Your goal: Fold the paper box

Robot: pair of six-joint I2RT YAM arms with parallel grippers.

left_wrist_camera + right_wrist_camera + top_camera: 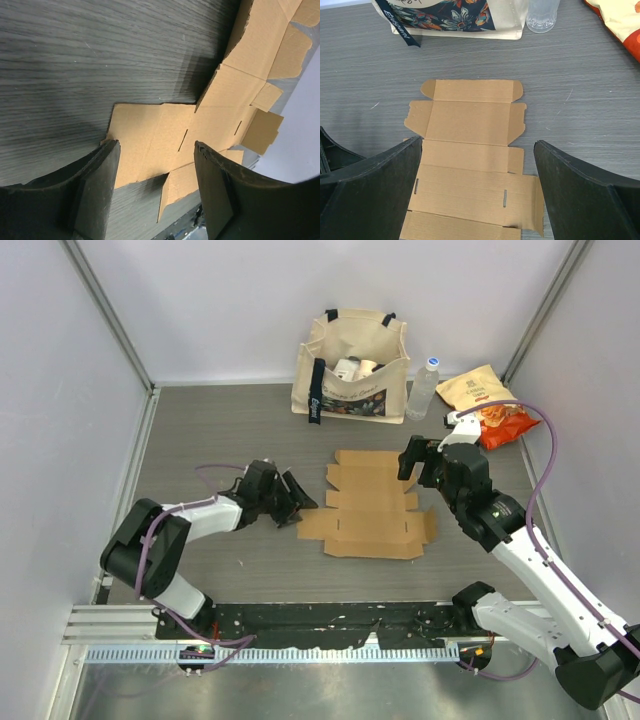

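Note:
The paper box lies unfolded and flat on the dark table, a plain brown cardboard sheet with flaps, tabs and two slots. My left gripper is open, low at the box's left edge, its jaws either side of the left flap without gripping it. In the left wrist view the box lies just beyond my open gripper, and one small corner flap stands up slightly. My right gripper is open above the box's right side. In the right wrist view the box fills the gap below my wide-open gripper.
A beige printed tote bag stands at the back, with a clear water bottle to its right and a yellow-orange snack packet at the back right. White walls enclose the table on three sides. Both arm bases sit at the near edge.

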